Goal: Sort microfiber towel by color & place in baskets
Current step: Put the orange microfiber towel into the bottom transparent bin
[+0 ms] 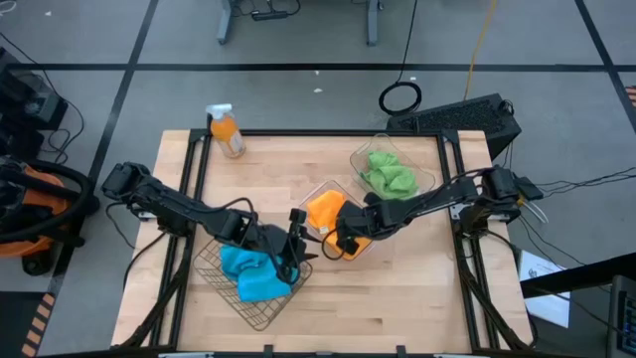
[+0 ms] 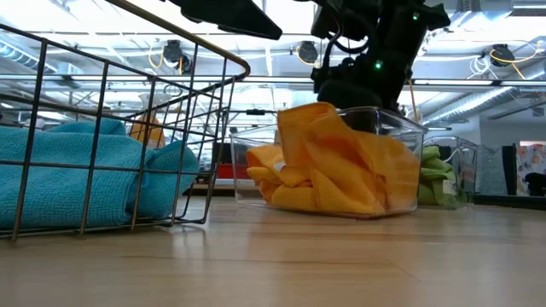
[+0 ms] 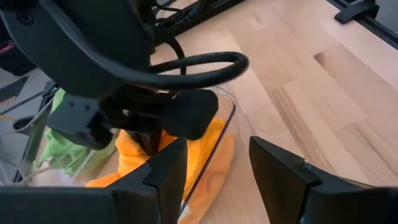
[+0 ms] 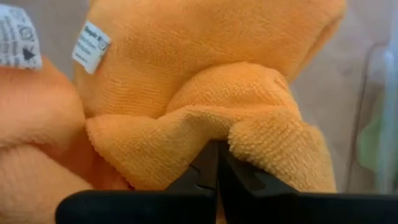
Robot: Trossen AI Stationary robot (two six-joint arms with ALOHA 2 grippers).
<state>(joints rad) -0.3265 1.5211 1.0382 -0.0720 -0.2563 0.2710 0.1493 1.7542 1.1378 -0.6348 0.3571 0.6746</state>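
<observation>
Blue towels (image 1: 253, 273) fill the dark wire basket (image 1: 260, 320) at the near left. Orange towels (image 1: 326, 211) lie in the clear middle tub (image 2: 388, 117). Green towels (image 1: 390, 177) sit in the clear tub (image 1: 373, 144) at the far right. My right gripper (image 1: 343, 239) reaches down into the middle tub, shut on an orange towel (image 4: 205, 74). Between the wire basket and the middle tub, my left gripper (image 1: 296, 251) hangs open and holds nothing. My right gripper pinches a fold of the orange towel (image 4: 249, 140) between its two shut fingers. It comes from above, slanting down from the table's right side. The towel rises in a peak (image 2: 311, 119) toward the fingers, while its lower part rests on the other orange towel in the tub.
An orange spray bottle (image 1: 227, 132) stands at the far left corner. Bare wood lies along the near edge and near right of the table (image 1: 417, 288). The two arms are close together over the middle of the table.
</observation>
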